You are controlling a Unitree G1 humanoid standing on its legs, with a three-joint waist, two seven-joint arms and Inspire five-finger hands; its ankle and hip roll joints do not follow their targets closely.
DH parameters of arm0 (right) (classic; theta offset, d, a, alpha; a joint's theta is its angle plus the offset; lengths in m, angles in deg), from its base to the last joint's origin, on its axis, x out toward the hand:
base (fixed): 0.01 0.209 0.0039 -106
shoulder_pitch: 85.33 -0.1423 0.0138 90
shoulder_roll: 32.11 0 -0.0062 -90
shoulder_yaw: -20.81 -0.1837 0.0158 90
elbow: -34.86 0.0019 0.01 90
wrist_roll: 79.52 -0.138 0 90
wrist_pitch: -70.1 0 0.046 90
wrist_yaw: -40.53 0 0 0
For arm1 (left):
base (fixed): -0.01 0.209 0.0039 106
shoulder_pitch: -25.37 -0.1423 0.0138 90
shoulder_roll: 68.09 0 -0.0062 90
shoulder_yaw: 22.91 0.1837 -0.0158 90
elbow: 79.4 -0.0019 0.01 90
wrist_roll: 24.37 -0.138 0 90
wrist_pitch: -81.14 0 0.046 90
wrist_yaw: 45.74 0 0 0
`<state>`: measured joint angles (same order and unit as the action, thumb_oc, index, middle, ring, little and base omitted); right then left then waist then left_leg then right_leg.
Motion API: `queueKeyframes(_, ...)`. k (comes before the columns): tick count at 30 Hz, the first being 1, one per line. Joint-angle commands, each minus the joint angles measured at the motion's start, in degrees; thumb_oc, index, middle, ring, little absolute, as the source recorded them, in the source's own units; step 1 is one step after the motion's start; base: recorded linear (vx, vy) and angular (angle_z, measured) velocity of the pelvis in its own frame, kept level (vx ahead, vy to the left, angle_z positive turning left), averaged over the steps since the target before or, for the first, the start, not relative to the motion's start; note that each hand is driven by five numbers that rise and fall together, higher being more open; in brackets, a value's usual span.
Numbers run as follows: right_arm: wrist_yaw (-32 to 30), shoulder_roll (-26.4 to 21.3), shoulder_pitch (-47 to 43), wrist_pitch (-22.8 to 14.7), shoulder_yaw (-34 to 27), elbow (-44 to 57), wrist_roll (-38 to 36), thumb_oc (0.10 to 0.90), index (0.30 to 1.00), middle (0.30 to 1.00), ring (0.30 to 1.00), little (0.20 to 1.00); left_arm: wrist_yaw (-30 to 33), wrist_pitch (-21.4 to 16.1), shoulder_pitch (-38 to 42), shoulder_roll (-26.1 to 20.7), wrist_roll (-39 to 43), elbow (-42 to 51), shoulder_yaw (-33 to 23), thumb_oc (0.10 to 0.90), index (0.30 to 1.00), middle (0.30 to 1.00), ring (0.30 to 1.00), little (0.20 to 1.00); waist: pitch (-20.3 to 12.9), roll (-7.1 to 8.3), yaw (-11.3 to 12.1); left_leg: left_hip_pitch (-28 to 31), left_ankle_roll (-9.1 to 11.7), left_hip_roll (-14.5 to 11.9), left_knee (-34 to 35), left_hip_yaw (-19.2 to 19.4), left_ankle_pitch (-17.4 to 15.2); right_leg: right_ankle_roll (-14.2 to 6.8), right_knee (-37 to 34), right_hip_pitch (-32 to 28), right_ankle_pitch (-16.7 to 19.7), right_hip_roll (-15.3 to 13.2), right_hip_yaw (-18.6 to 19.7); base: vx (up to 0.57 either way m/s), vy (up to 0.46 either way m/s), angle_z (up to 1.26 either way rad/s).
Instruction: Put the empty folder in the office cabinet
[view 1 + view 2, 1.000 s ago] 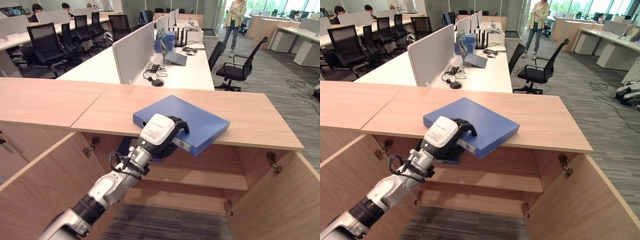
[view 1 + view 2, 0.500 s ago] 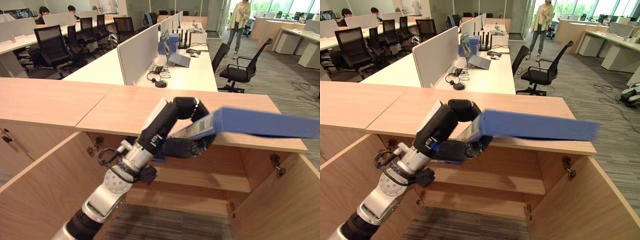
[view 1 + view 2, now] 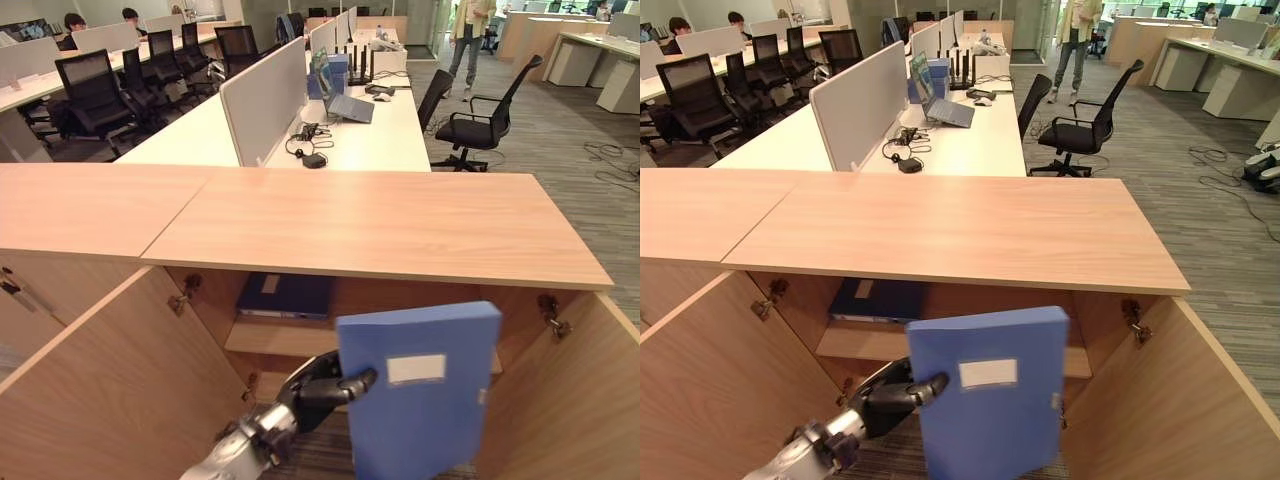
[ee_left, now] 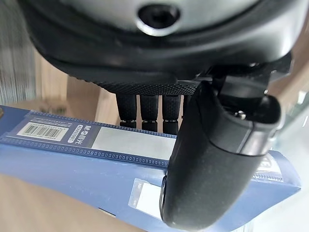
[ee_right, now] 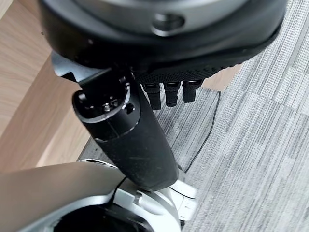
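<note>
One blue folder point(image 3: 420, 390) is hanging upright at lower centre, before the open office cabinet point(image 3: 560, 400). The left robot hand point(image 3: 322, 385) is pinching its edge, thumb across. Tilting it flat should help it clear the shelf point(image 3: 275, 338).

We see the blue folder point(image 3: 420, 390) standing upright before the open office cabinet point(image 3: 560, 400), its broad face with a white label toward us, low in front of the inner shelf and pinched at one edge by our left hand point(image 3: 322, 386).
</note>
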<state>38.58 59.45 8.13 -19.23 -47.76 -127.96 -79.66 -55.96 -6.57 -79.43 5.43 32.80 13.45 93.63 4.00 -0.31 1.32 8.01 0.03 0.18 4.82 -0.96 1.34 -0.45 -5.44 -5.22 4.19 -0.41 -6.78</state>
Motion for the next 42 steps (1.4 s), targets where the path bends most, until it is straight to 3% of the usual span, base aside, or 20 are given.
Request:
queueKeyframes(1, 0.02, 2.60, -5.23, -1.42, 1.12, -2.64, -0.71, 0.800, 0.900, 0.900, 0.900, 0.900, -0.99, -6.38, 6.23, -1.65, -9.53, 7.37, -4.45, 0.400, 0.300, 0.300, 0.300, 0.300, 0.55, 2.44, 0.07, 1.38, 1.44, -1.31, 0.18, -3.04, -5.64, -6.53, 0.44, -4.19, -3.72, -5.64, -0.83, 0.00, 0.010, 0.08)
queueKeyframes(2, -0.15, 2.52, -5.34, -1.35, 1.11, -2.32, -0.85, 0.800, 0.900, 0.900, 0.900, 0.900, -0.71, -5.92, 5.17, -3.05, -15.26, 6.41, -4.81, 0.400, 0.300, 0.300, 0.300, 0.300, 0.55, 2.33, 0.22, 1.37, 1.41, -1.30, 0.18, -3.13, -5.68, -6.54, 0.44, -4.24, -3.79, -5.64, -0.89, 0.00, 0.010, 0.08)
queueKeyframes(3, -0.15, 2.54, -5.32, -1.34, 1.14, -2.30, -0.85, 0.800, 0.900, 0.900, 0.900, 0.900, -0.69, -5.91, 5.10, -3.03, -15.35, 6.43, -4.83, 0.400, 0.300, 0.300, 0.300, 0.300, 0.54, 2.35, 0.20, 1.39, 1.41, -1.30, 0.18, -3.13, -5.69, -6.54, 0.44, -4.27, -3.80, -5.64, -0.90, 0.01, 0.011, 0.11)
queueKeyframes(4, -0.32, 2.41, -5.60, -1.32, 1.59, -0.71, -1.20, 0.800, 0.900, 0.900, 0.900, 0.900, -0.41, -5.28, 3.25, -5.01, -26.90, 3.45, -5.83, 0.400, 0.300, 0.300, 0.300, 0.300, 0.50, 2.22, 0.53, 1.38, 1.37, -1.32, 0.18, -3.23, -5.73, -6.52, 0.44, -4.35, -3.90, -5.66, -1.12, 0.01, 0.008, 0.12)
queueKeyframes(6, -0.40, 2.40, -5.66, -1.24, 1.62, 0.20, -1.69, 0.800, 0.900, 0.900, 0.900, 0.900, -0.02, -5.32, 2.71, -4.97, -29.68, 2.72, -6.19, 0.400, 0.300, 0.300, 0.300, 0.300, 0.46, 2.17, 0.56, 1.41, 1.38, -1.35, 0.18, -3.27, -5.75, -6.50, 0.44, -4.37, -3.98, -5.64, -1.19, 0.01, 0.004, 0.04)
queueKeyframes(7, -0.02, 2.18, -5.61, -1.29, 1.83, 3.53, -3.29, 0.800, 0.900, 0.900, 0.900, 0.900, 0.74, -5.31, 1.95, -3.87, -35.13, -1.63, -6.99, 0.400, 0.300, 0.300, 0.300, 0.300, 0.54, 2.12, 0.65, 1.38, 1.37, -1.33, 0.18, -3.29, -5.73, -6.48, 0.44, -4.23, -4.04, -5.62, -1.33, 0.00, 0.000, 0.00)
queueKeyframes(12, -0.07, -0.23, -4.54, -1.53, 3.19, 17.43, -4.15, 0.800, 0.900, 0.900, 0.900, 0.900, 2.59, -5.24, 0.31, -0.69, -40.14, -6.80, -9.12, 0.400, 0.300, 0.300, 0.300, 0.300, 0.89, 2.12, 0.50, 1.14, 1.34, -1.35, 0.18, -3.34, -5.56, -6.44, 0.44, -3.94, -4.05, -5.67, -1.60, 0.00, 0.001, -0.01)
queueKeyframes(13, -0.17, -1.92, -3.67, -1.67, 3.19, 24.95, -3.99, 0.800, 0.900, 0.900, 0.900, 0.900, 3.42, -5.36, -0.56, 0.57, -40.70, -7.12, -10.62, 0.400, 0.300, 0.300, 0.300, 0.300, 1.00, 2.13, 0.43, 1.07, 1.31, -1.39, 0.18, -3.36, -5.55, -6.43, 0.44, -3.83, -4.07, -5.74, -1.62, 0.00, 0.000, 0.00)
queueKeyframes(15, 0.10, -4.27, -2.60, -2.06, 2.74, 33.81, -3.24, 0.800, 0.900, 0.900, 0.900, 0.900, 4.18, -5.88, -1.43, 1.44, -39.77, -6.36, -12.34, 0.400, 0.300, 0.300, 0.300, 0.300, 1.06, 2.20, 0.37, 0.92, 1.31, -1.44, 0.18, -3.30, -5.53, -6.42, 0.44, -3.68, -4.08, -5.77, -1.66, 0.00, 0.000, 0.00)
queueKeyframes(25, 4.46, -7.60, -2.29, -2.56, 3.37, 47.91, -7.12, 0.800, 0.900, 0.900, 0.900, 0.900, 4.77, -7.23, 0.05, 3.11, -31.13, -1.66, -14.73, 0.400, 0.300, 0.300, 0.300, 0.300, 0.77, 2.25, 0.52, 0.67, 1.51, -1.54, 0.18, -3.18, -5.21, -6.26, 0.44, -3.64, -4.18, -5.90, -2.03, 0.00, 0.001, 0.01)
queueKeyframes(34, 8.16, -6.78, -3.57, -1.83, 5.57, 48.96, -13.08, 0.800, 0.900, 0.900, 0.900, 0.900, 4.04, -7.80, 3.38, 3.95, -27.68, 1.23, -14.51, 0.400, 0.300, 0.300, 0.300, 0.300, 0.39, 2.56, 1.00, 0.48, 1.74, -1.64, 0.18, -3.31, -5.12, -6.12, 0.44, -3.62, -4.23, -6.01, -2.19, 0.00, 0.000, 0.00)
queueKeyframes(42, 8.67, -7.02, -6.12, -2.60, 4.55, 47.98, -16.39, 0.800, 0.900, 0.900, 0.900, 0.900, -2.08, -7.46, 5.87, 3.84, -14.06, 5.65, -11.96, 0.400, 0.300, 0.300, 0.300, 0.300, -0.07, 2.55, 1.10, 0.37, 1.87, -1.58, 0.18, -2.93, -5.11, -6.24, 0.44, -3.52, -3.98, -6.05, -2.05, 0.00, 0.000, 0.00)
